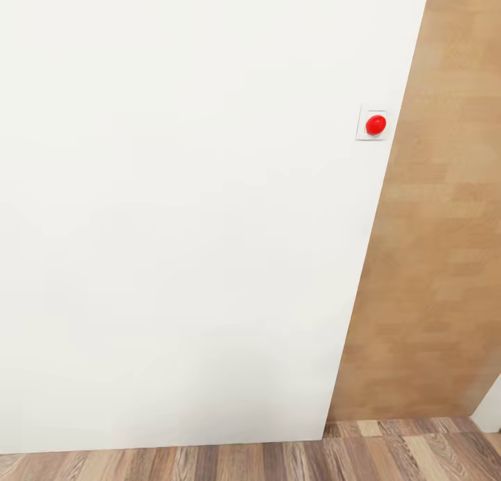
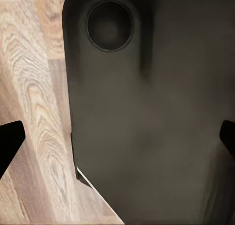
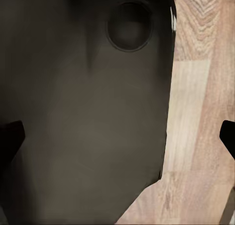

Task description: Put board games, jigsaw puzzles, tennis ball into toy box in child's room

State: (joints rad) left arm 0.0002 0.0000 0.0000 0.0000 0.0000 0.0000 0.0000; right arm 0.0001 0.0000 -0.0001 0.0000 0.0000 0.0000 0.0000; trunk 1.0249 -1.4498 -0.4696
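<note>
The toys, the toy box, the table and the bed are out of view. In the left wrist view my left gripper [image 2: 117,142] is open, its two dark fingertips [image 2: 10,142] far apart at the picture's edges with nothing between them. My right gripper [image 3: 117,137] is open the same way, with black fingertips [image 3: 10,137] spread wide and empty. Both grippers hang beside the robot's own dark body [image 2: 147,112] over the wood plank floor [image 2: 34,88].
A white wall [image 1: 181,209] stands close in front in the head view, with a red round button [image 1: 376,124] on a small white plate. A light wood panel [image 1: 438,223] stands to the right. Plank floor [image 1: 278,456] runs along the bottom.
</note>
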